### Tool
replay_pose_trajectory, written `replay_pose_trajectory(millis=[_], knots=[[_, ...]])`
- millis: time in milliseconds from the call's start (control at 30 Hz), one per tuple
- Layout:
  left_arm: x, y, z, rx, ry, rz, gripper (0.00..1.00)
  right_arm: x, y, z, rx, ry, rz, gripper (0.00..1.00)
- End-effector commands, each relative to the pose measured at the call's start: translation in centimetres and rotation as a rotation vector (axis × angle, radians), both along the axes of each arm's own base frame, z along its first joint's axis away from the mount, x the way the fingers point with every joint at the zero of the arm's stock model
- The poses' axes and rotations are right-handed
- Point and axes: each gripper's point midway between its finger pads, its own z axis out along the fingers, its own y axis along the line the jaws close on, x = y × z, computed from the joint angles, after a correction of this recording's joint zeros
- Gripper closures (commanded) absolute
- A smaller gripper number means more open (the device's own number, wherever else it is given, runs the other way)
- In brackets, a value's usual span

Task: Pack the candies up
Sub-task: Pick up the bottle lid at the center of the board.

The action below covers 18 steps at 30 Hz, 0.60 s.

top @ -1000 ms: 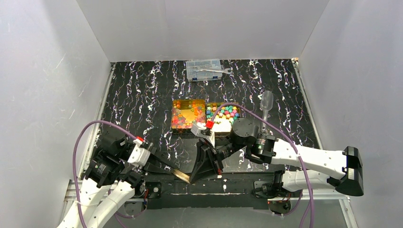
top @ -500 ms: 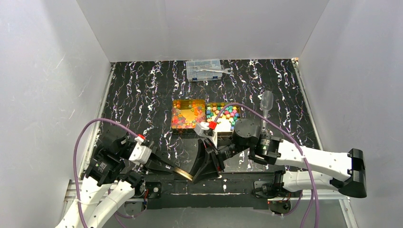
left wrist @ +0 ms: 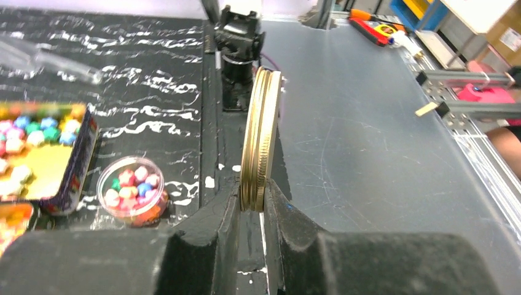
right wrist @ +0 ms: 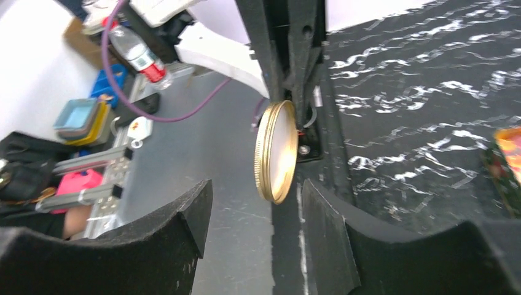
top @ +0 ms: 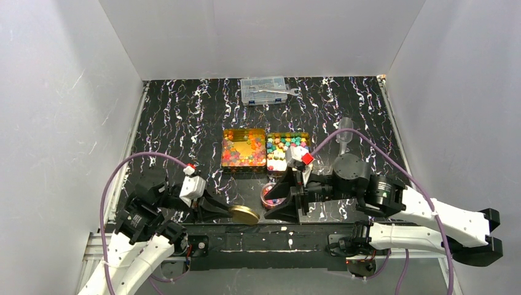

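The candies fill two trays, glossy red and orange ones [top: 243, 148] and pastel ones [top: 286, 145]. More candies lie in a small clear round jar [top: 269, 193] [left wrist: 131, 190] near the table's front. My left gripper [top: 230, 212] [left wrist: 252, 201] is shut on the edge of a gold lid [top: 244, 215] [left wrist: 261, 138], which stands on edge. My right gripper [top: 279, 203] [right wrist: 252, 212] is open just right of the lid [right wrist: 275, 151] and above the jar, with its fingers apart from the lid.
A clear compartment box with a wrench [top: 265, 90] stands at the back of the table. A clear plastic scoop [top: 344, 131] lies right of the pastel tray. White walls close in the table on three sides. The arms' bases sit along the front rail.
My right gripper has opened, let go of the lid and drawn back to the right, uncovering the jar. The left gripper has kept the lid and shifted it slightly right.
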Motion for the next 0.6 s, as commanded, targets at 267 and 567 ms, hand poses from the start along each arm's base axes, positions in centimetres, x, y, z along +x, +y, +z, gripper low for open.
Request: replay_pose_trajectory(millis=[267, 567], knots=[[3.4, -0.3, -1.4, -0.003, 0.465, 0.35, 1.0, 6.1, -0.7, -3.1, -0.036, -0.038, -0.364, 0.34], [3.7, -0.6, -3.4, 0.01, 0.818, 0.431, 1.0, 5.6, 1.4, -4.4, 0.064, 0.098, -0.34, 0.35]])
